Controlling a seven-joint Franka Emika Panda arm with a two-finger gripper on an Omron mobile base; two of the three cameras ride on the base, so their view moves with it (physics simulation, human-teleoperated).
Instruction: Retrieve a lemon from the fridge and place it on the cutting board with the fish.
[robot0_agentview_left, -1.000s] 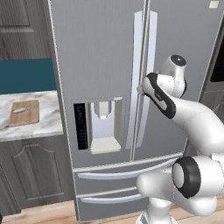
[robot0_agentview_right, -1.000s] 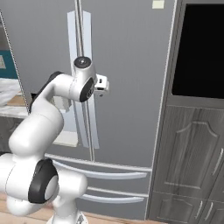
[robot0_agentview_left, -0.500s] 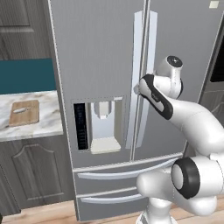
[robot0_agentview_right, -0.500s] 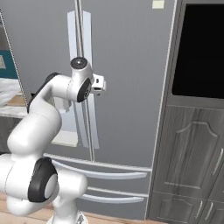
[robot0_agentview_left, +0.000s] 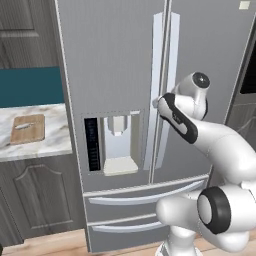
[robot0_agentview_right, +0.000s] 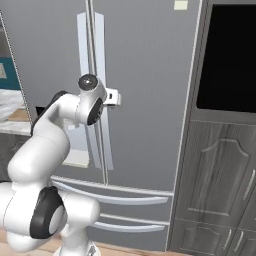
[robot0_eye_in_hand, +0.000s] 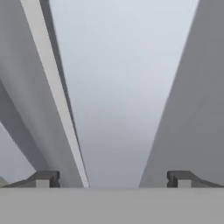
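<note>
Left base view: fridge (robot0_agentview_left: 115, 75) shut; board (robot0_agentview_left: 27, 128) with fish (robot0_agentview_left: 24, 126) on counter (robot0_agentview_left: 50, 140), far left. Lemon unseen, presumably inside.

Right base view: arm bent, hand level, gripper (robot0_agentview_right: 118, 98) at right-door handle (robot0_agentview_right: 103, 100).

Hand view: fingertips (robot0_eye_in_hand: 43, 178) spread wide, handle (robot0_eye_in_hand: 118, 87) between them. Advice: centre the handle, close firmly, pull along the door's arc.

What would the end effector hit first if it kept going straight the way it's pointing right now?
Most likely a fridge door handle: in the hand view the open end effector straddles the pale vertical bar, the fingertips either side. Depth is unclear, so the fridge door behind could follow almost at once.
</note>
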